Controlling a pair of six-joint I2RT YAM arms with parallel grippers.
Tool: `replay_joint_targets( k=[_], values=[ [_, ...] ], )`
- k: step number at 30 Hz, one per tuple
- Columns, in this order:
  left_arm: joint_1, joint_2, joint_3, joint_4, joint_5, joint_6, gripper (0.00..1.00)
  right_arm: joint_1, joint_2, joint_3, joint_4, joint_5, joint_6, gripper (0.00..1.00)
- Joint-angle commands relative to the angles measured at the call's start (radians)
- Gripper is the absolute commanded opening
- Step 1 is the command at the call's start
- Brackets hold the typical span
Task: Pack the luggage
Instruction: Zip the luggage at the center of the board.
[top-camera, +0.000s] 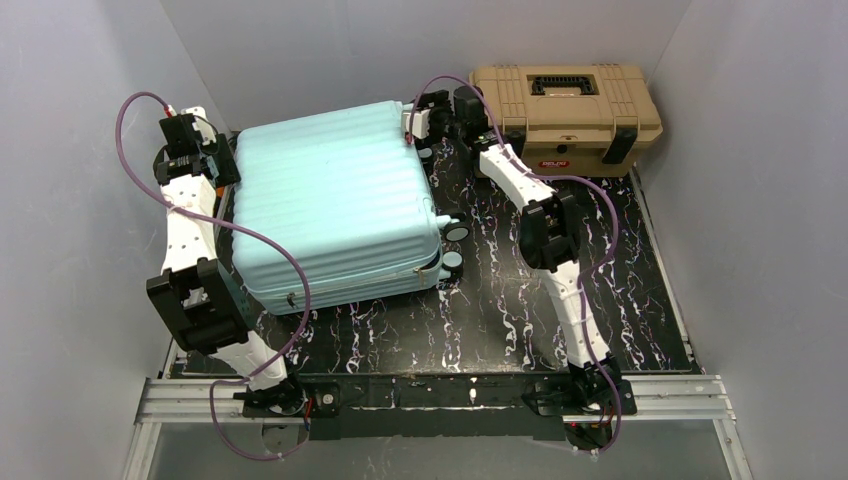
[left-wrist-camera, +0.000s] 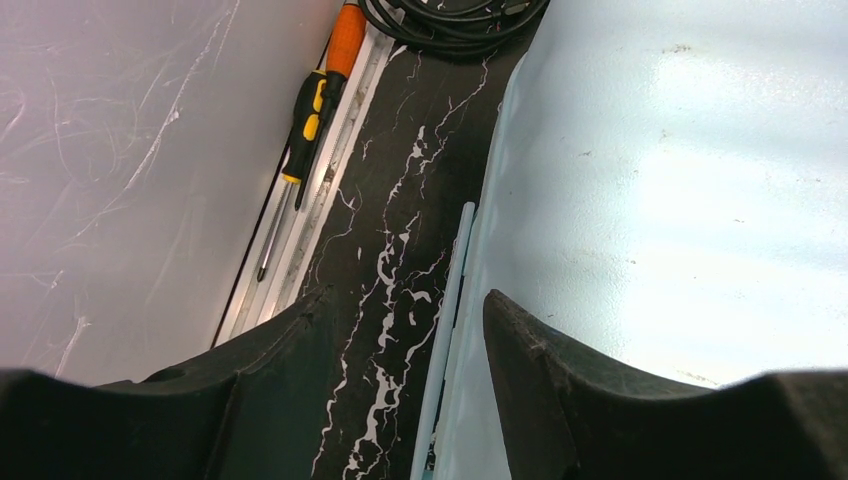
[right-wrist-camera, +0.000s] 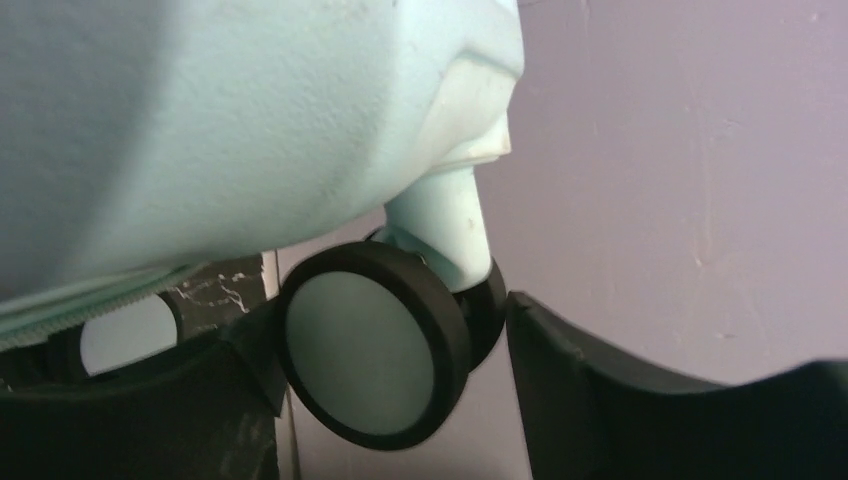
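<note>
Left tool, upper left, spread astride the edge of the mint-blue suitcase, which lies closed, left of centre on the black marbled counter. Right tool brackets a suitcase wheel; whether it pinches, I cannot tell. Tan toolbox, upper right.

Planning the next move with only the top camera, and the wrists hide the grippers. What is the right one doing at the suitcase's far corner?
Observer: The right gripper is open, with a black wheel of the suitcase between its jaws.
Operator: And the other arm?
Observer: The left gripper is open astride the suitcase's edge, one side over the shell and the other over the tabletop.
Operator: Anything loose near it?
Observer: A screwdriver lies in the rail along the wall, apart from the suitcase.
</note>
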Motion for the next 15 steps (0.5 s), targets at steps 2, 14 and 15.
replay_joint_targets(
  k=[2,14,15],
  values=[
    [-0.08,0.035,-0.046,-0.133,0.22,-0.024,0.56,0.057,0.044,0.031,0.243,0.012,0.019,0.64],
    [-0.083,0.036,-0.054,-0.13,0.214,-0.024,0.57,0.079,0.005,0.075,0.27,0.033,0.091,0.01],
    [-0.082,0.033,-0.056,-0.13,0.212,-0.024,0.57,0.079,-0.001,0.075,0.291,0.05,0.109,0.01]
  ],
)
